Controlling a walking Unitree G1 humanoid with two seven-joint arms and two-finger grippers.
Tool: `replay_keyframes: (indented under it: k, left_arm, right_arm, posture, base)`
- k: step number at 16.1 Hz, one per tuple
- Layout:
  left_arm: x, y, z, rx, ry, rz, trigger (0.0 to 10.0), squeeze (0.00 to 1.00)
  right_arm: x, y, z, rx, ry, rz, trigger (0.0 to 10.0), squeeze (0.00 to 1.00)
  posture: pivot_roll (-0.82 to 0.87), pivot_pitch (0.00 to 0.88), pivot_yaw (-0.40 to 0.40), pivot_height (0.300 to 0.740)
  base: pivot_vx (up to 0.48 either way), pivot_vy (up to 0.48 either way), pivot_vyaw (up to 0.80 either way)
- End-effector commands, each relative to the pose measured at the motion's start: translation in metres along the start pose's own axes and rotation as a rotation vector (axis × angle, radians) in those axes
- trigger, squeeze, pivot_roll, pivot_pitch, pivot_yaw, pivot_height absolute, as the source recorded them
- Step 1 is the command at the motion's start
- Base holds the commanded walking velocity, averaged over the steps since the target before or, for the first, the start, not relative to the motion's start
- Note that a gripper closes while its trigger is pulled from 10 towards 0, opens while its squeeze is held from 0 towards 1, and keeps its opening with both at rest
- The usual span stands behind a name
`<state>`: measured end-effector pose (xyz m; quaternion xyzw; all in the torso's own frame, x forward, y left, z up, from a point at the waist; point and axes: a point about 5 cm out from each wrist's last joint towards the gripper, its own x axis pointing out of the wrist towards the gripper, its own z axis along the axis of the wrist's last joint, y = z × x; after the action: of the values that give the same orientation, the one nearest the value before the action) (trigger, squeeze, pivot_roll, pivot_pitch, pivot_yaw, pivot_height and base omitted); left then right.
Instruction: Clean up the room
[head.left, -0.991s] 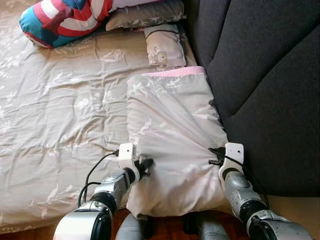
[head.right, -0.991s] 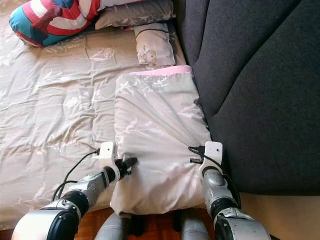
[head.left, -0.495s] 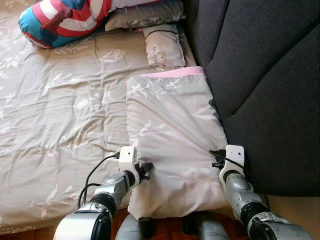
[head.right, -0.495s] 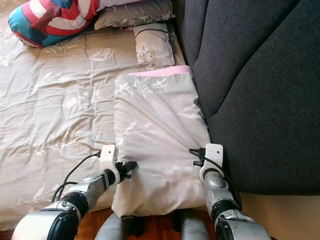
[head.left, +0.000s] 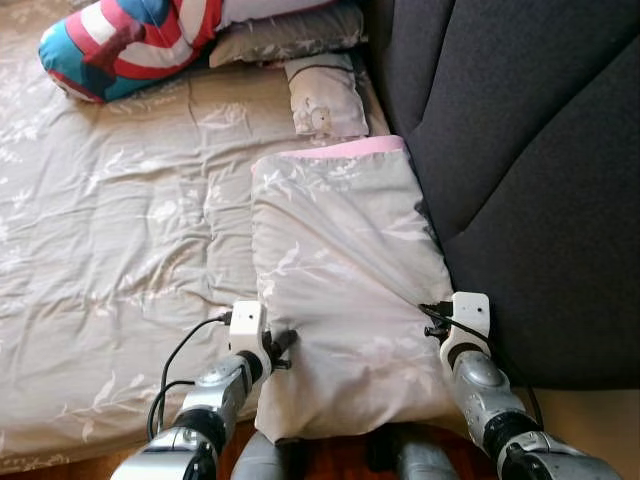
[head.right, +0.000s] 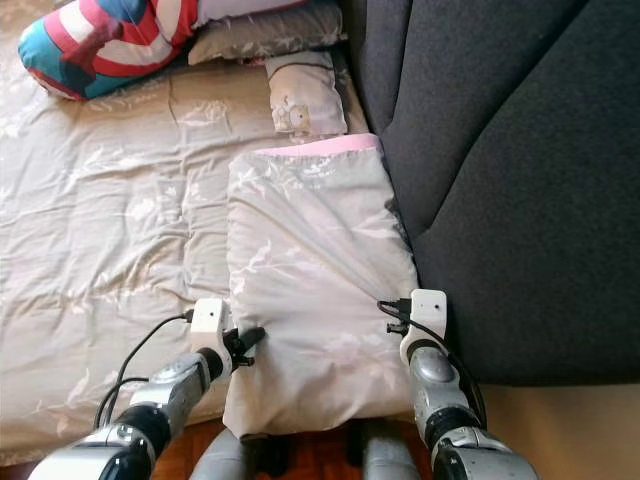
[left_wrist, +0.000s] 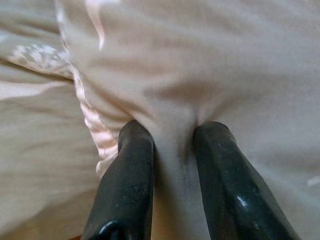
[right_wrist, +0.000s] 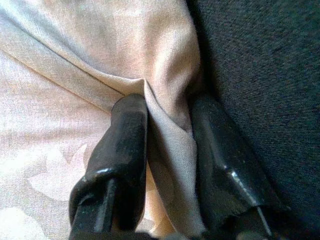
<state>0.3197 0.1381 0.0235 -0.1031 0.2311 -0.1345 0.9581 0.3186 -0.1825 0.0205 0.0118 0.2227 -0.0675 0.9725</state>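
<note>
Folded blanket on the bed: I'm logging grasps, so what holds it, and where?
Both grippers hold the folded blanket: left gripper pinches its left edge, right gripper its right edge, beside the dark headboard.

beige leaf-print blanket (head.left: 340, 270) with pink edge, dark grey headboard (head.left: 530, 150), red-white-blue striped cushion (head.left: 120, 40)

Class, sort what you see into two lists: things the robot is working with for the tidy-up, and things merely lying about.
In use:
folded grey floral blanket with pink edge
left tool, pinching it
right tool, pinching it

Lying about:
red, white and blue striped cushion
small grey pillow
dark grey headboard
</note>
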Motion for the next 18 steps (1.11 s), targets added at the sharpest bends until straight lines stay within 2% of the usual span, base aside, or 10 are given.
replay_keyframes:
  k: [1, 3, 7, 8, 9, 10, 11, 13, 15, 18]
  left_arm:
    - [-0.003, 0.004, -0.005, -0.051, -0.018, 0.025, 10.0, 1.0]
    - [-0.002, 0.008, 0.006, -0.08, -0.067, 0.05, 10.0, 1.0]
    - [-0.004, 0.008, 0.008, -0.061, -0.076, 0.04, 10.0, 1.0]
    - [-0.005, 0.01, 0.009, -0.048, -0.092, 0.053, 10.0, 1.0]
    - [-0.009, 0.013, 0.012, 0.038, -0.13, 0.097, 10.0, 1.0]
    - [-0.014, 0.016, 0.017, 0.143, -0.182, 0.142, 10.0, 0.0]
    - [-0.019, 0.019, 0.024, 0.202, -0.247, 0.182, 10.0, 0.0]
    - [-0.025, 0.02, 0.034, 0.214, -0.331, 0.22, 10.0, 0.0]
    - [-0.027, 0.016, 0.032, 0.193, -0.352, 0.209, 10.0, 0.0]
    - [-0.031, 0.016, 0.028, 0.207, -0.366, 0.266, 10.0, 0.0]
  right_arm:
    - [-0.004, -0.005, -0.012, -0.004, 0.028, -0.011, 10.0, 0.0]
    - [-0.003, -0.002, -0.006, 0.01, -0.004, 0.01, 10.0, 0.0]
    - [-0.002, 0.002, -0.001, 0.009, -0.033, 0.039, 10.0, 0.0]
    - [-0.002, 0.002, 0.002, 0.017, -0.049, 0.042, 10.0, 0.0]
    - [-0.002, 0.004, 0.006, 0.036, -0.084, 0.058, 10.0, 0.0]
    - [-0.003, 0.006, 0.007, 0.038, -0.109, 0.084, 10.0, 0.0]
    - [-0.004, 0.008, 0.009, 0.029, -0.147, 0.114, 10.0, 0.0]
    - [-0.007, 0.01, 0.009, 0.032, -0.179, 0.141, 10.0, 0.0]
    - [-0.009, 0.012, 0.006, 0.017, -0.186, 0.155, 10.0, 0.0]
    - [-0.015, 0.012, -0.001, 0.03, -0.207, 0.165, 10.0, 0.0]
  posture:
    - [0.0, 0.25, 0.036, 0.74]
    - [-0.01, 0.23, 0.033, 0.74]
    - [-0.01, 0.194, 0.025, 0.74]
    - [-0.01, 0.192, 0.024, 0.74]
    - [-0.01, 0.171, 0.017, 0.74]
    - [-0.02, 0.164, 0.014, 0.74]
    - [-0.01, 0.155, 0.011, 0.74]
    - [-0.01, 0.136, 0.009, 0.74]
    - [-0.02, 0.123, 0.009, 0.74]
    - [-0.02, 0.113, 0.016, 0.74]
  base:
    - [0.0, 0.0, 0.0]
    - [0.0, 0.0, 0.0]
    - [0.0, 0.0, 0.0]
    - [0.0, 0.0, 0.0]
    - [0.0, 0.0, 0.0]
    - [0.0, 0.0, 0.0]
    - [0.0, 0.0, 0.0]
    - [0.0, 0.0, 0.0]
    - [0.0, 0.0, 0.0]
    - [0.0, 0.0, 0.0]
